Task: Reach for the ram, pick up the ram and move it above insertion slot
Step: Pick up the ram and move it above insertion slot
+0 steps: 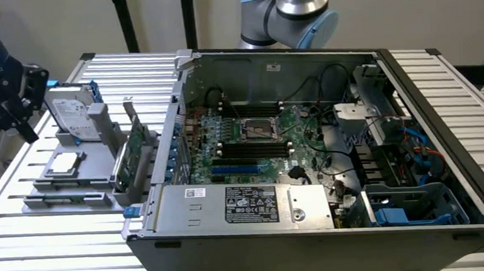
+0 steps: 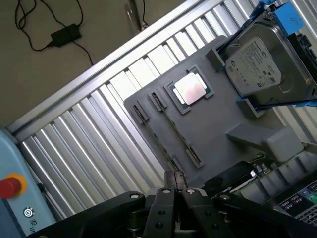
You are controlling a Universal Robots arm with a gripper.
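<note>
**So, gripper's closed and empty, ram sits in the tray**

Basically the biggest thing here is the open PC case (image 1: 316, 244), sitting on the slatted metal table (image 1: 55, 247). Just beside it, on the exterior view's left, is a gray tray (image 2: 223, 119). It holds a silver hard drive (image 2: 255, 64) with blue rails, a green card (image 1: 126, 161) standing upright next to the case wall, and the smaller bits.

The gripper (image 2: 176, 179) is black and hangs at the exterior view's left edge, next to the hard drive and above the tray's far side. In the wrist view its two fingers (image 2: 167, 198) are pressed together with nothing between them, and they aren't touching anything.

The ram (image 2: 177, 131) is in the tray, standing on edge between small gray clips. It runs as a thin line past the CPU (image 2: 190, 89), which lies flat in its own square pocket. One end of the ram is near the fingertips in the wrist view, but clearly apart from them.

Seen edge-on like that, I can't make out the chips on the ram. In the exterior view the gripper is partly cut off by the frame edge.
</note>
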